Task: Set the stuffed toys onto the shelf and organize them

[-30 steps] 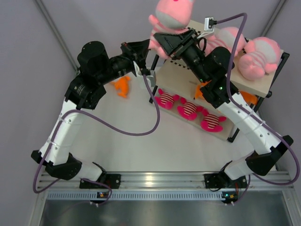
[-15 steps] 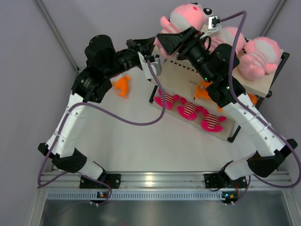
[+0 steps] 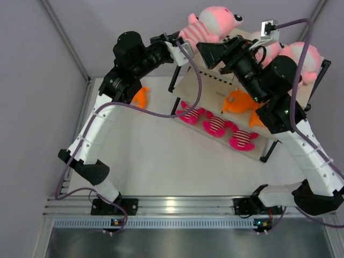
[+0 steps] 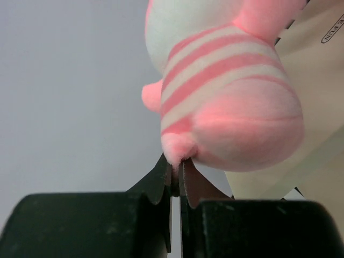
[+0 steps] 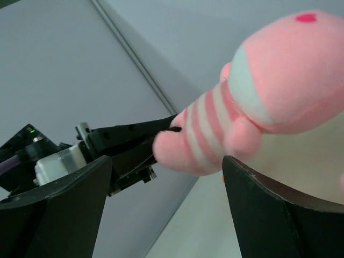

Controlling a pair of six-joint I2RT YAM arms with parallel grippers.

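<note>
A big pale-pink striped stuffed toy [image 3: 212,24] hangs over the back left corner of the shelf [image 3: 209,80]. My left gripper [image 3: 180,45] is shut on a small tuft at its lower end [image 4: 174,157]. The toy's striped body [image 4: 226,102] fills the left wrist view above the jaws. My right gripper [image 3: 208,54] stands open just beside the toy. In the right wrist view its black fingers [image 5: 59,209] flank the toy [image 5: 258,97] without touching it. Two more pink toys [image 3: 301,59] lie on the top board.
Orange fish [image 3: 239,99] sit on the middle board, and another fish [image 3: 141,97] lies on the table left of the shelf. Three small magenta toys [image 3: 216,125] line the bottom board. Grey walls stand close behind the shelf.
My right gripper has opened, let go of the pink toy and drawn back to the right. The left arm has reached farther forward, and the toy has turned over the shelf corner.
</note>
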